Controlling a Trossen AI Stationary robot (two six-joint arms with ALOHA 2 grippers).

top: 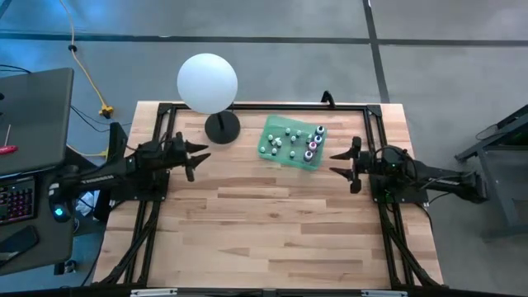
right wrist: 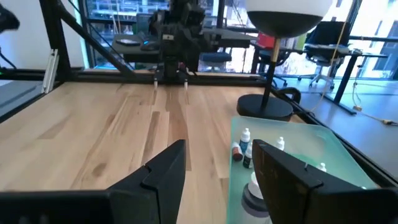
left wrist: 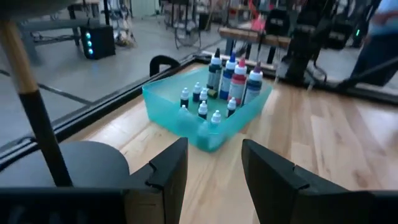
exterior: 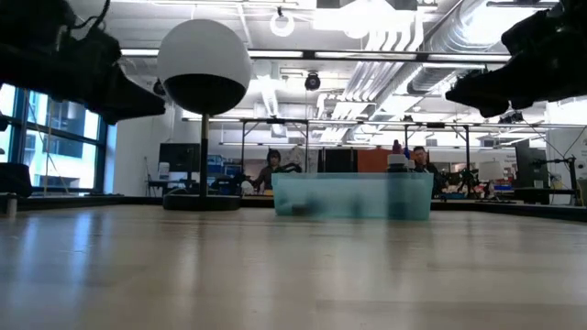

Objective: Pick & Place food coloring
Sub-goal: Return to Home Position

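The left gripper (top: 198, 160) hangs over the worktop (top: 272, 223) with its fingers apart and nothing in them, near the lamp (top: 207, 81). The right gripper (top: 336, 162) is spread and empty too, just beside the green bin (top: 285, 159). The food coloring bottles (top: 293, 140) are all inside that bin. I think a wide swing could bump the bin and tip bottles, or knock the lamp over.

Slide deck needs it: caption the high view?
Left arm and right arm at the sides, jaws open; food coloring bottles sit in the green bin beside the lamp.
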